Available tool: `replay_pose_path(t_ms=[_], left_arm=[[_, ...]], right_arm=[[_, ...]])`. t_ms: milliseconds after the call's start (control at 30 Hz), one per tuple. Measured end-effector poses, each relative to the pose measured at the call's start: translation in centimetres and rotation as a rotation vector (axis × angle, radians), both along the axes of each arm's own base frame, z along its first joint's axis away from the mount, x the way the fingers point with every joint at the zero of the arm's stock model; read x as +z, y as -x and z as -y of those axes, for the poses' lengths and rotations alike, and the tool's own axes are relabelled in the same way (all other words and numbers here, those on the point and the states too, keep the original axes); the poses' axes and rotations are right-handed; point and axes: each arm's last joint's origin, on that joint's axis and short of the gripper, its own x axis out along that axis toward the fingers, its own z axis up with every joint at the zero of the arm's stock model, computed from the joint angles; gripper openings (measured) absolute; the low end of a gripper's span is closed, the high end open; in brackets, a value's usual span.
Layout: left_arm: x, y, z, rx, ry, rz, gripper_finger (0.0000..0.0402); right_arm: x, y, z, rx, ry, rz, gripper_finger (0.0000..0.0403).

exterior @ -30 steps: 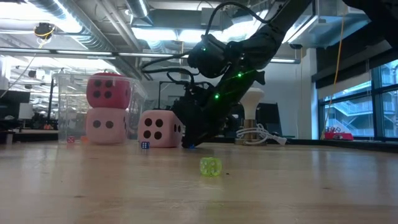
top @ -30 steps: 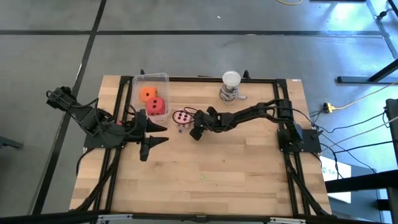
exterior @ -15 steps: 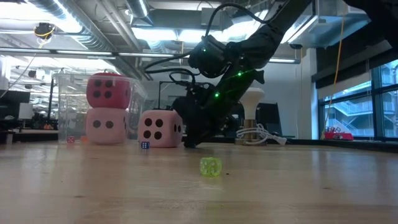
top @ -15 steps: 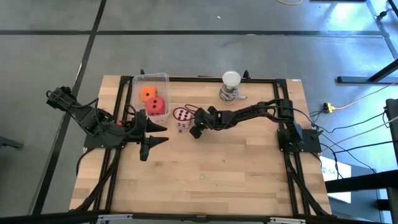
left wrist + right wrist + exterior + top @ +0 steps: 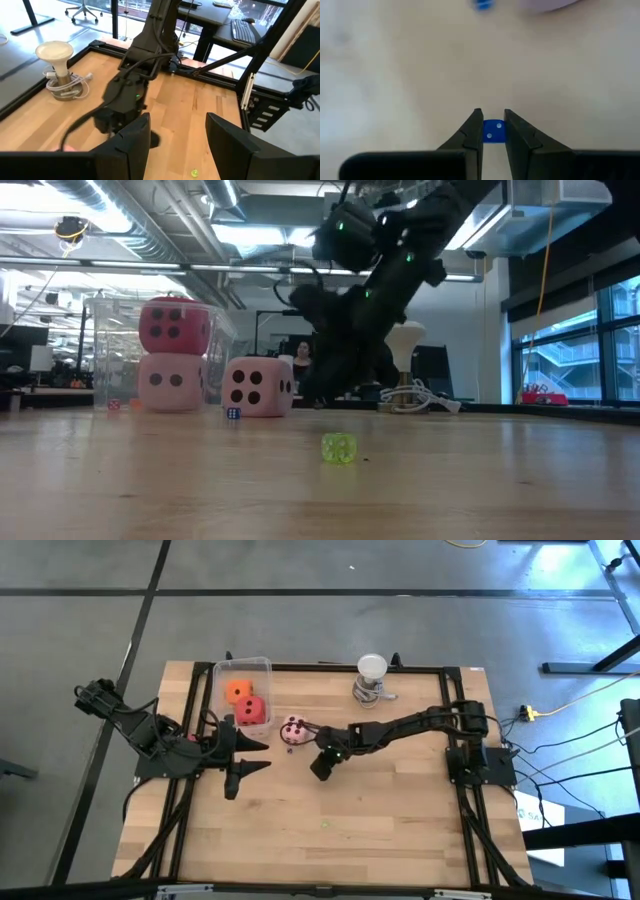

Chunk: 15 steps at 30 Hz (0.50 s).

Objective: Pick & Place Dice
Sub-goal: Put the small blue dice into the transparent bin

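Observation:
My right gripper (image 5: 322, 769) hangs over the middle of the table, shut on a small blue die (image 5: 493, 131) with white pips. A second small blue die (image 5: 482, 4) lies on the wood beyond it, beside a pale pink die (image 5: 294, 728) that rests on one face. An orange die (image 5: 238, 692) and a red die (image 5: 252, 712) sit in a clear container (image 5: 243, 665) at the far left. A small green die (image 5: 338, 447) lies nearer the front edge. My left gripper (image 5: 177, 145) waits open at the table's left. My right gripper pinches the small blue die by two opposite sides (image 5: 486, 131) between its two fingertips. The fingers slant down from the table's right side. The die is lifted clear of the wood, one pipped face toward the wrist camera.
A white round-topped object on a metal base (image 5: 371, 678), with a cord coiled round it, stands at the far edge. A dark frame runs round the tabletop. Bare wood spreads toward the near edge (image 5: 330, 860).
My right gripper has risen and drawn away from the pale pink die toward the table's near edge, tipping as it went. The small blue die that lay under it has left the wood with it. The other dice have stayed in place.

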Motion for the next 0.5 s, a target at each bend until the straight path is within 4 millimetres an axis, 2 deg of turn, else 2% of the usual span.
replay_pose_path(t_ms=[133, 500], left_arm=[[-0.1, 0.0, 0.0, -0.011, -0.038, -0.011, 0.0180], [-0.1, 0.0, 0.0, -0.019, -0.100, -0.020, 0.0180]], right_arm=[[1.4, 0.1, -1.6, 0.031, -0.088, 0.042, 0.0049], [5.4, 1.0, -4.3, -0.007, -0.231, 0.120, 0.0049]])
